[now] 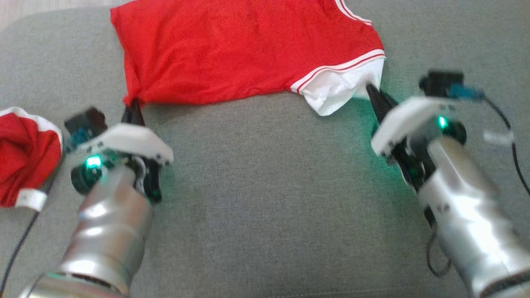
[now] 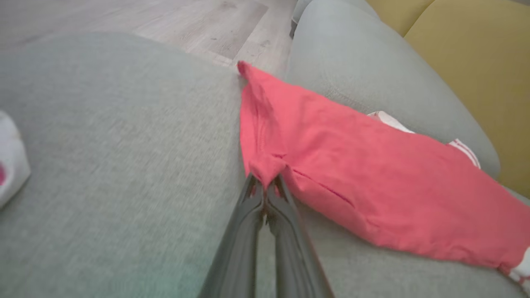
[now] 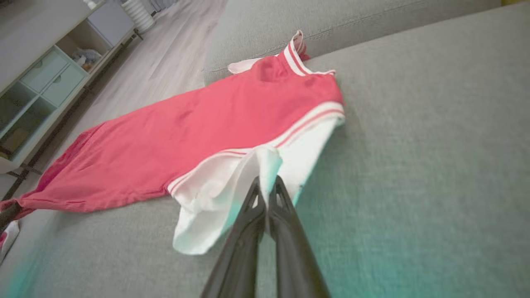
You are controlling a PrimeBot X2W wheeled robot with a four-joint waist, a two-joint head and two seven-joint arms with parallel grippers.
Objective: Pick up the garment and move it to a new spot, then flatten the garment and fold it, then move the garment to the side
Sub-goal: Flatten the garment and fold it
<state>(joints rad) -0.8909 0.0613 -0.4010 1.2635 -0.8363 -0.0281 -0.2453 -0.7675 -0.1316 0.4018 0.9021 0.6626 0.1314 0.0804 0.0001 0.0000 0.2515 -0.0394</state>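
Note:
The garment point(image 1: 232, 54) is a red shirt with white, red-striped sleeve trim, spread across the far part of the grey sofa seat point(image 1: 265, 198). My left gripper point(image 1: 131, 103) is shut on its bunched near-left hem corner point(image 2: 267, 167). My right gripper point(image 1: 369, 89) is shut on the white sleeve point(image 3: 265, 161) at the shirt's near-right corner. Both pairs of dark fingers meet at their tips with cloth pinched between them. The collar point(image 3: 295, 54) lies at the shirt's right end.
A second crumpled red and white cloth point(image 1: 22, 157) lies at the seat's left edge beside my left arm. Wooden floor point(image 2: 165, 20) and a pale shelf unit point(image 3: 41, 82) lie beyond the sofa. A yellow cushion point(image 2: 476, 62) stands behind the seat.

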